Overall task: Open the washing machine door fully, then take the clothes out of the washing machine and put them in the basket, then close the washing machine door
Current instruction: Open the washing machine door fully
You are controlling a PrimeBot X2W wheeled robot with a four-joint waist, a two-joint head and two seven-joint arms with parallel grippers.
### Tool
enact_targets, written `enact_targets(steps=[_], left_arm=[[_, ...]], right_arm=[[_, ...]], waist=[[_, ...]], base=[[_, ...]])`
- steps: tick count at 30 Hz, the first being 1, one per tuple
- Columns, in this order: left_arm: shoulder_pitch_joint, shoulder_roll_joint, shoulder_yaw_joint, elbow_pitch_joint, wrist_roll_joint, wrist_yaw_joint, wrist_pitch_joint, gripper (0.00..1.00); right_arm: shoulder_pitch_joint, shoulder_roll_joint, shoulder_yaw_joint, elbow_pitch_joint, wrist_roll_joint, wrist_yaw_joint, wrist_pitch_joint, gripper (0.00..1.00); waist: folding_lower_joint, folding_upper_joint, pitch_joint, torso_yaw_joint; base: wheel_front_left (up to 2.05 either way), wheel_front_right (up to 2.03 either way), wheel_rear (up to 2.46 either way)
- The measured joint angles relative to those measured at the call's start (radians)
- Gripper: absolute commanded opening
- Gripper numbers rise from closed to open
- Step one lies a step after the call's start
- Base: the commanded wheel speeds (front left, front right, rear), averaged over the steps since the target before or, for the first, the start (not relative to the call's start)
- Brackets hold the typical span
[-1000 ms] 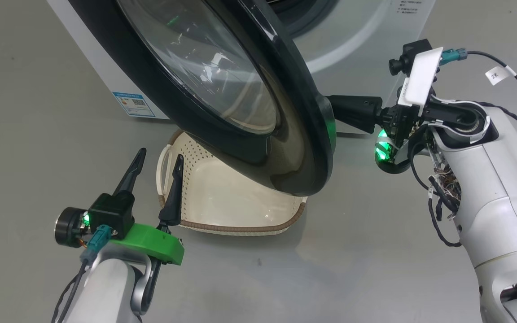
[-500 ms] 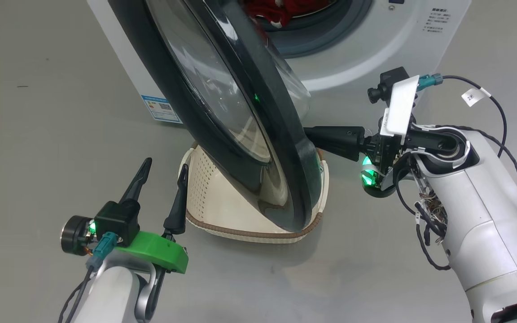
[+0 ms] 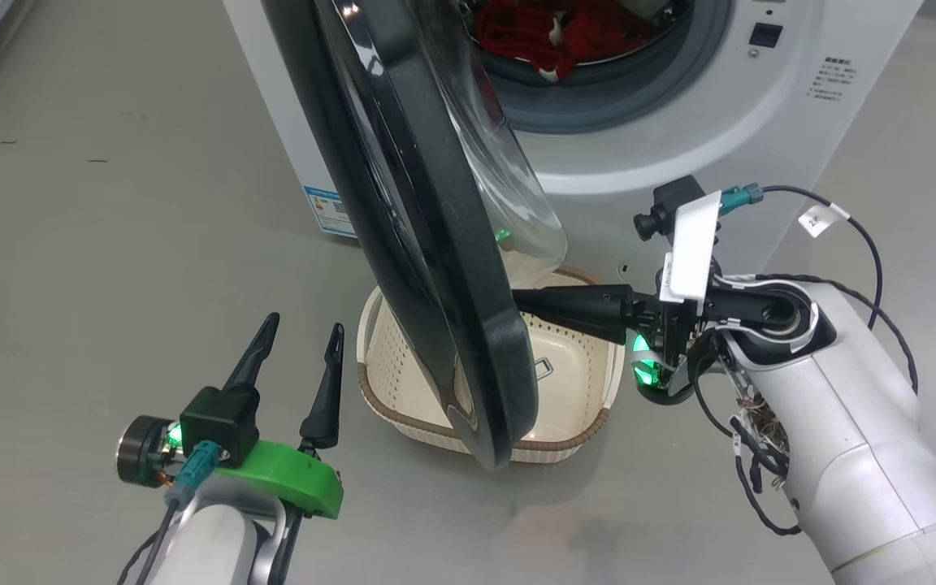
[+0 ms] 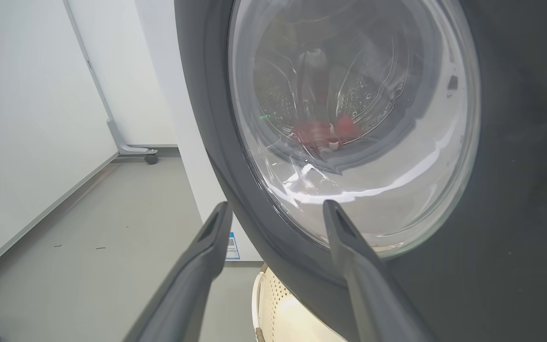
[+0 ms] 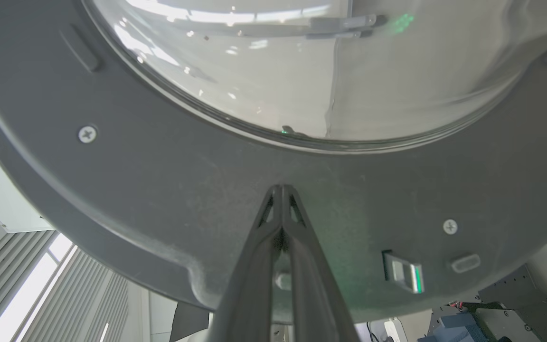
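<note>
The washing machine (image 3: 679,146) stands at the top with its drum open, and the red clothes (image 3: 565,32) lie inside. The washing machine door (image 3: 435,268) is swung out, nearly edge-on to the head view, above the cream basket (image 3: 574,439). My right gripper (image 3: 518,299) is shut on nothing, its tip pressed on the door's grey inner face (image 5: 159,190) just below the glass bowl. My left gripper (image 3: 305,322) hangs open left of the basket, facing the door's outer side (image 4: 515,190) without touching it. Through the glass the clothes (image 4: 323,133) show.
A blue label (image 3: 328,211) marks the machine's left side. Grey floor lies all around. A white partition on a wheeled foot (image 4: 150,156) stands beyond the machine in the left wrist view. Cables loop off my right forearm (image 3: 842,455).
The head camera has shifted. The door has swung further open, from showing its outer glass to nearly edge-on, with my shut right gripper following it. More of the basket and the clothes now show.
</note>
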Motion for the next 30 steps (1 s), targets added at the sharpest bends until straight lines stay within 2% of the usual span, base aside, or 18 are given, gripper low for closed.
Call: enact_targets(steps=[12,21,30], left_arm=[[0.025,0.002,0.002,0.004,0.000,0.016,0.000,1.00],[0.030,0.002,0.003,0.001,0.000,0.018,0.000,1.00],[0.035,0.002,0.011,-0.010,0.000,0.018,0.000,1.00]], right_arm=[[0.047,0.000,0.098,-0.071,0.093,0.000,-0.035,0.00],[0.062,0.002,0.152,-0.102,0.114,0.000,-0.087,0.00],[0.088,0.006,0.127,-0.115,0.129,0.000,-0.157,0.00]], waist=[[0.0000,0.0000,-0.036,0.041],[0.0000,0.0000,-0.039,0.057],[0.0000,0.0000,-0.034,0.054]], base=[[0.00,0.00,0.00],[0.00,0.00,0.00],[0.00,0.00,0.00]])
